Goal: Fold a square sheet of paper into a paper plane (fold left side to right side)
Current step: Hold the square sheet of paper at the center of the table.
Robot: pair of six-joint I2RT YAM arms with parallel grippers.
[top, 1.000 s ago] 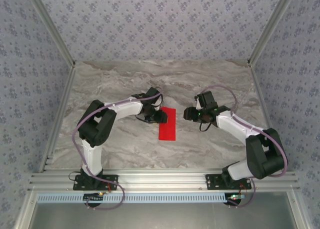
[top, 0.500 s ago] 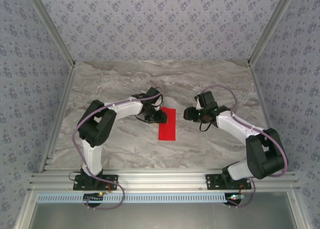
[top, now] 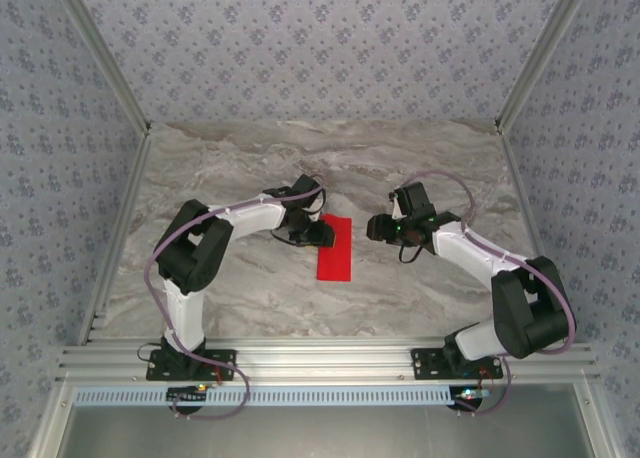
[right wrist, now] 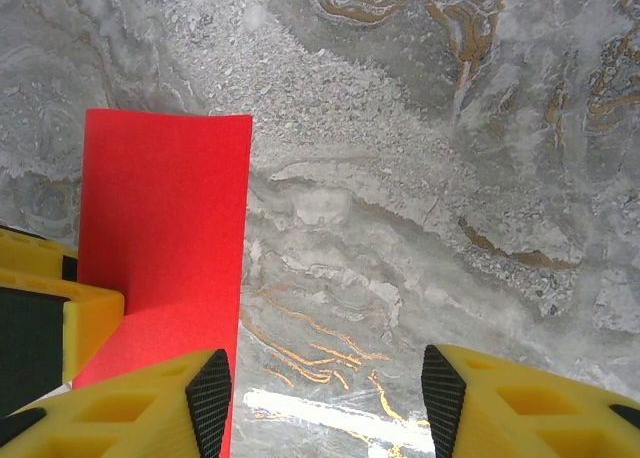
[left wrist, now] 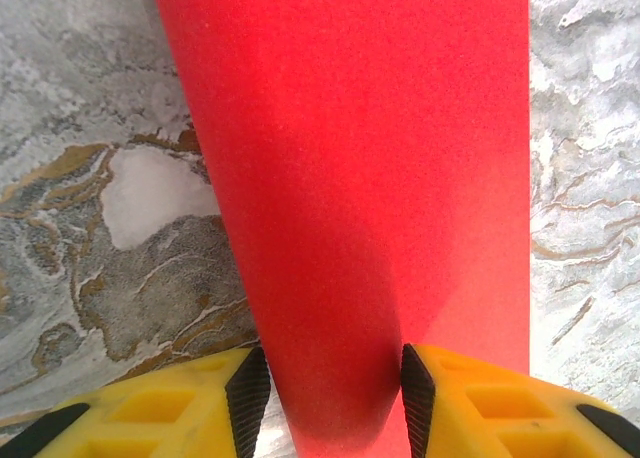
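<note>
Nothing has shifted over the last second: both arms and the red sheet hold exactly the positions they had before. Looking down from above, the red sheet [top: 334,248] lies near the middle of the marble worktop [top: 420,168] as a tall, narrow rectangle, doubled over on itself, with the two arms reaching in from either side.

Left end effector [top: 318,235] is at the sheet's upper left edge. From its own wrist camera, the left end effector [left wrist: 335,378] is part open over the paper: the red sheet [left wrist: 360,158] runs down between the two black pads [left wrist: 248,388], narrowing and darkening as it passes between them.

Over on the right, the right end effector [top: 375,228] sits just beside the sheet's upper right, not touching it. Its wrist view shows the right end effector [right wrist: 325,388] released, jaws well apart with bare marble between them, and the red sheet [right wrist: 165,208] at the left of the frame.
</note>
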